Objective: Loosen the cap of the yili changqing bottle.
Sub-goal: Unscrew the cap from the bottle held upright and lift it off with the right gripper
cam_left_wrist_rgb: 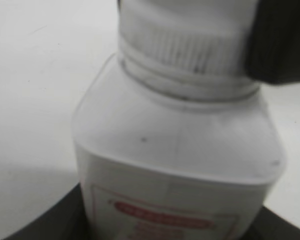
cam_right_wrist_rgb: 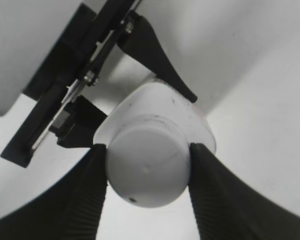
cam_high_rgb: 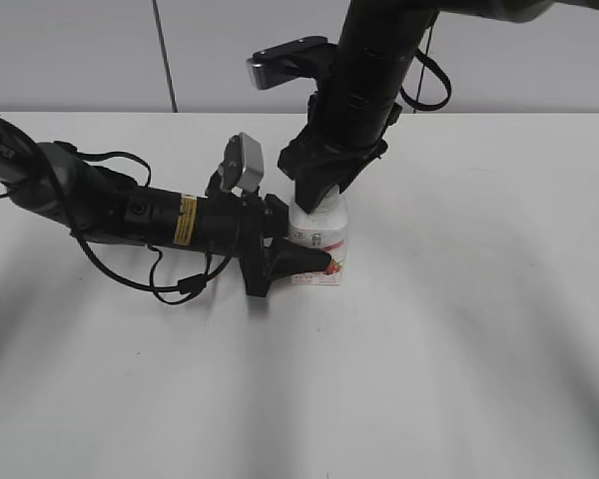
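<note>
Two claws clamped, left claw (cam_high_rgb: 314,261) on upright yili changqing bottle (cam_high_rgb: 322,242), right claw (cam_right_wrist_rgb: 147,172) squeezing upward-facing cap (cam_right_wrist_rgb: 147,172)

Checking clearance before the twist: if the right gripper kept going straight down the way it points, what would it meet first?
The right gripper already clamps the cap; pushing on, its fingers would likely meet the bottle's shoulder.

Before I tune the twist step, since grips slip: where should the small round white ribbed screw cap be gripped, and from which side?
Grip the small round white ribbed plastic cap on its ribbed side wall, coming down from above, one finger on each opposite side. The bottle stands upright, so the cap's top is free.
</note>
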